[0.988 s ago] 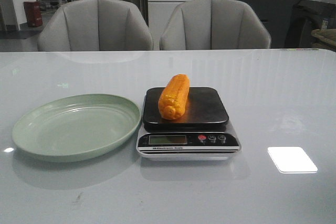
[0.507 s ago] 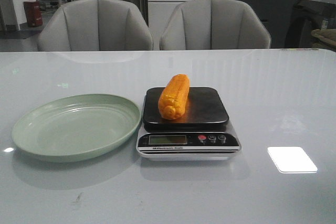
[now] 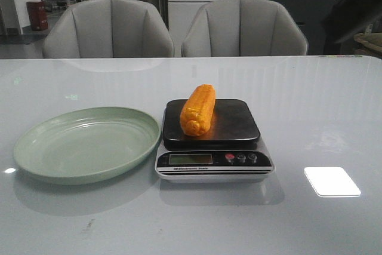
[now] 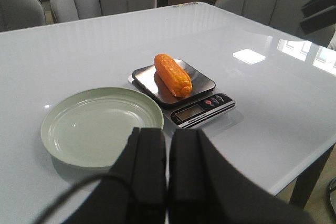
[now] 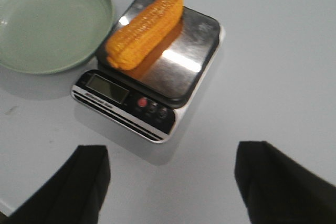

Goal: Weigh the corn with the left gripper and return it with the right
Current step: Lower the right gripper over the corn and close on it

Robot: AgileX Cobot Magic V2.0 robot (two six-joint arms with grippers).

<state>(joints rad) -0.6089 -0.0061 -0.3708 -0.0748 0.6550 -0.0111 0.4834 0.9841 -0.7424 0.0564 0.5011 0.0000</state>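
The orange-yellow corn (image 3: 199, 109) lies on the black platform of a digital scale (image 3: 236, 125) at the table's middle. It also shows in the left wrist view (image 4: 172, 74) and the right wrist view (image 5: 145, 30). My left gripper (image 4: 168, 132) is shut and empty, held back above the near rim of the pale green plate (image 4: 102, 124), well short of the corn. My right gripper (image 5: 172, 150) is open wide and empty, held high above the table, off to the right of the scale. A dark blur of the right arm (image 3: 360, 3) shows at the front view's upper right.
The pale green plate (image 3: 83, 143) lies empty to the left of the scale, nearly touching it. A bright light patch (image 3: 332, 181) reflects on the white table (image 3: 310, 94) to the right. Two grey chairs (image 3: 107, 28) stand behind the far edge.
A dark blur of the right arm has come into the upper right of the front view. The corn, scale and plate have not moved.
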